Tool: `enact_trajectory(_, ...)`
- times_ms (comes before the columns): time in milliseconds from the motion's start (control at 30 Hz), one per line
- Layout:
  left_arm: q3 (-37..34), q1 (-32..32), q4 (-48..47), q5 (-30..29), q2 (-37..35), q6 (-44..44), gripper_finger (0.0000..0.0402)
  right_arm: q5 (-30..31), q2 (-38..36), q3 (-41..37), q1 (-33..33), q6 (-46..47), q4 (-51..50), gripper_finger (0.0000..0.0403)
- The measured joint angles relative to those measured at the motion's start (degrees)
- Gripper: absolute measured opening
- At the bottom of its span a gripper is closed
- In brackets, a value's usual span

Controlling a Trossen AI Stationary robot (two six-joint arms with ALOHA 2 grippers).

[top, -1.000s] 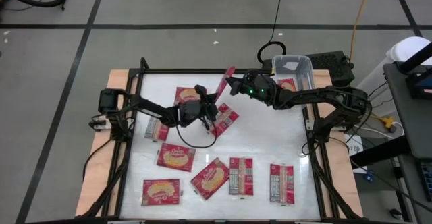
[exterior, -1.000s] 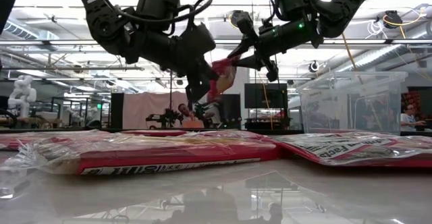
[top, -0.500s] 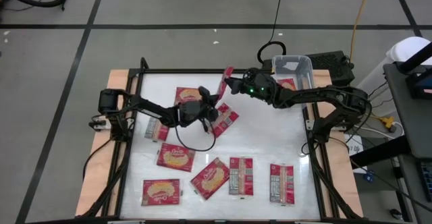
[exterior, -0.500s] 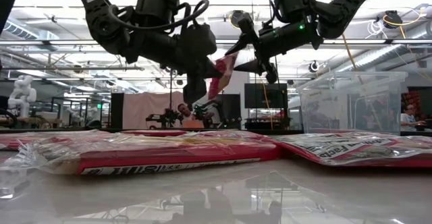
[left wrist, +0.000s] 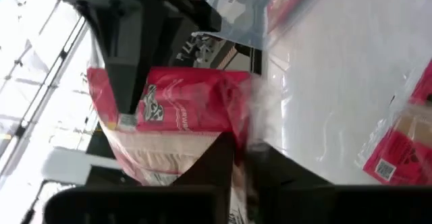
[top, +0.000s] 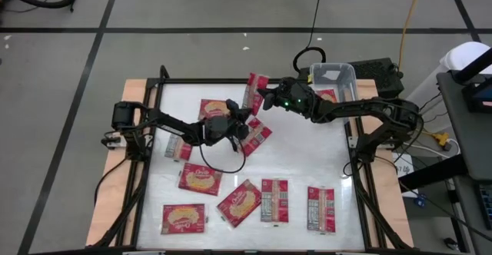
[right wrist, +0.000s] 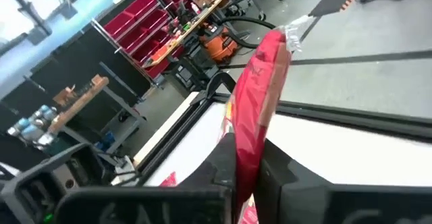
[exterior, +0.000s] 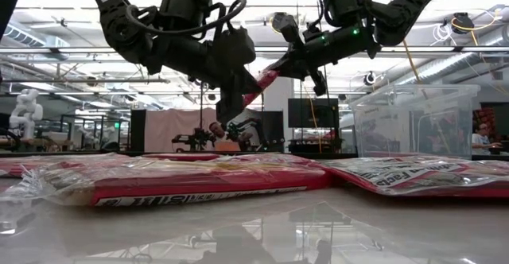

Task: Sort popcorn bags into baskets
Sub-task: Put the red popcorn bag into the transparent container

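Two dark arms meet above the far middle of the white table (top: 307, 170). One clear basket (top: 333, 77) stands at the far right corner. Many popcorn bags (top: 274, 200) lie flat around. Right hand (top: 264, 96) is clenched on one raised bag (top: 254, 92); left hand (top: 244, 126), just beside it, I cannot tell.
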Motion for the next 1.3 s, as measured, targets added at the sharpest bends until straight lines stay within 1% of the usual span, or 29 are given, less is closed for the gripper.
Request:
enact_trajectory(133, 0.02, -1.53, -1.73, -5.56, -0.06, -5.97, 0.0112, 0.09, -1.13, -0.02, 0.0, -4.44, -0.48, 0.0013)
enact_trajectory(233, 0.02, -3.41, -2.47, -12.56, -0.06, -11.09, 0.0171, 0.11, -3.33, -0.02, -0.16, -7.9, -2.01, 0.0007)
enact_trajectory(333, 0.02, -5.79, -3.72, -17.6, -0.06, -15.77, 0.022, 0.13, -7.17, -0.04, -0.79, -9.66, -8.29, 0.0007)
enact_trajectory(433, 0.02, -8.26, -7.97, -18.61, -0.98, -22.07, 0.0254, 0.38, -12.71, -0.04, -0.92, -11.48, -15.58, 0.0006)
enact_trajectory(500, 0.09, -9.68, -9.4, -18.08, -1.11, -27.58, 0.0266, 1.36, -16.75, 0.96, -0.9, -12.66, -22.48, 0.0006)
enact_trajectory(600, 0.02, -11.59, -13.36, -15.4, -1.92, -33.97, 0.0269, 4.32, -21.59, 5.44, -0.81, -15.2, -37.45, 0.0005)
enact_trajectory(700, 0.04, -12.8, -14.5, -12.46, -2.05, -39.39, 0.0259, 7.65, -23.99, 12.38, -0.8, -17.2, -50.82, 0.0005)
enact_trajectory(800, 0.02, -13.68, -15.29, -11.6, -1.98, -42.38, 0.0243, 8.71, -23.89, 20.59, -0.87, -19.26, -61.73, 0.0006)
enact_trajectory(867, 0.02, -14.03, -16.62, -11.11, -1.99, -44.97, 0.0232, 11.65, -22.84, 25.79, -1.2, -20.64, -70.51, 0.0006)
enact_trajectory(967, 0.0, -14.93, -18.21, -11.08, -1.96, -48.64, 0.0217, 16.4, -21.44, 32.22, -1.9, -20.95, -80.74, 0.0007)
enact_trajectory(1067, 0.0, -16.48, -19.07, -11.06, -1.96, -50.92, 0.0203, 20.85, -21.09, 36.22, -2.59, -20.78, -86.94, 0.0008)
enact_trajectory(1133, 0.01, -17.45, -19.37, -11.06, -1.95, -51.99, 0.0194, 22.76, -21.13, 37.14, -3.48, -20.71, -90.71, 0.0008)
enact_trajectory(1300, 0.0, -19.64, -19.35, -11.08, -2.02, -52.33, 0.0174, 23.79, -21.02, 37.24, -6.97, -18.65, -99.54, 0.0009)
